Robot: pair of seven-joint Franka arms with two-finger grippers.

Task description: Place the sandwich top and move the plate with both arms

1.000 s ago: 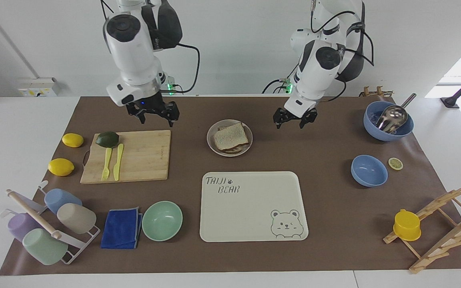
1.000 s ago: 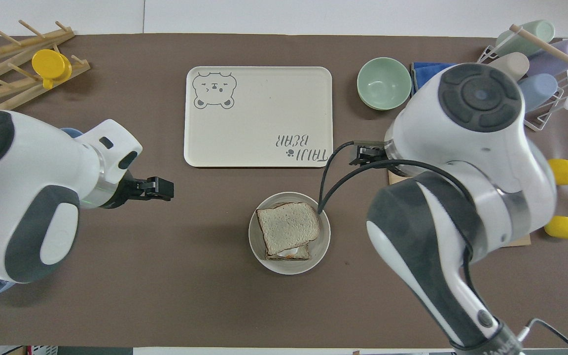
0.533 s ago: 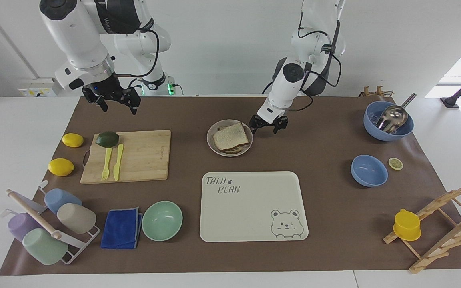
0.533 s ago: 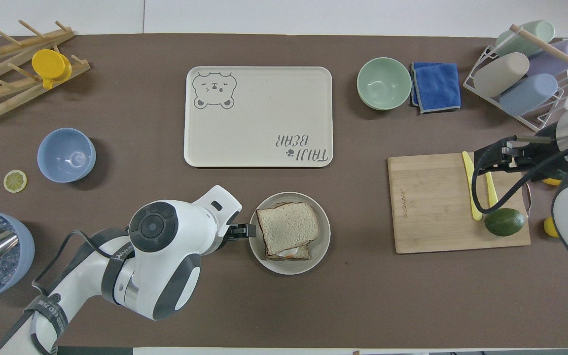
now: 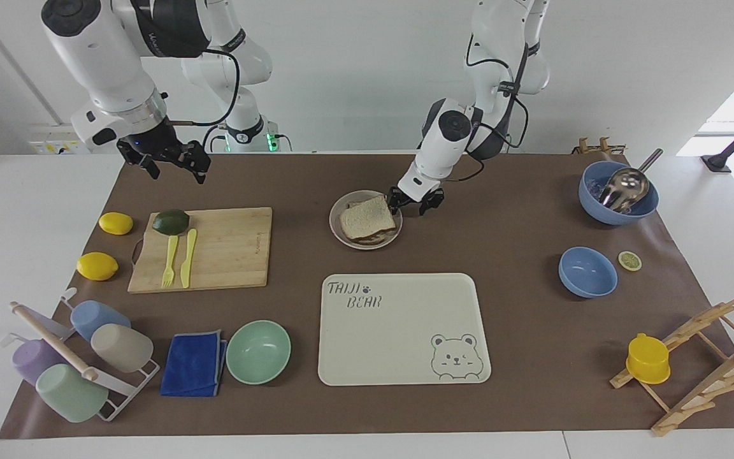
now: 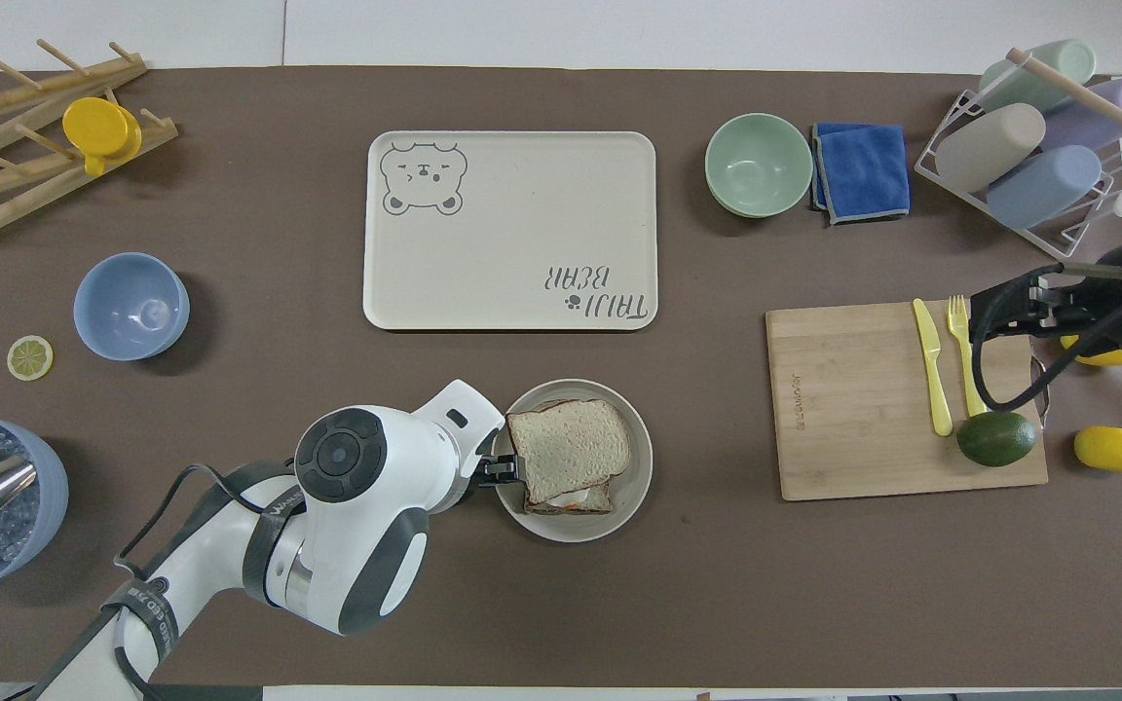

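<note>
The sandwich top [image 5: 367, 217] lies on a lower slice with egg, on the small round plate [image 5: 335, 228]; both also show in the overhead view, the bread [image 6: 569, 448] and the plate [image 6: 641, 467]. My left gripper [image 5: 413, 204] is low at the plate's rim on the left arm's side, fingers apart, and also shows from above [image 6: 501, 469]. I cannot tell whether it touches the rim. My right gripper [image 5: 166, 164] is open and empty, raised over the mat by the cutting board [image 5: 227, 248], and also shows from above [image 6: 1001, 313].
The cream bear tray [image 5: 399, 331] lies farther from the robots than the plate. A mint bowl [image 5: 258, 351] and a blue cloth [image 5: 194, 363] sit beside it. An avocado [image 5: 171, 221], a fork and a knife are on the board. Two blue bowls [image 5: 587, 272] are toward the left arm's end.
My left gripper came down from the mat toward the left arm's end to the plate's rim. My right arm rose and swung away from the plate toward its own end of the table.
</note>
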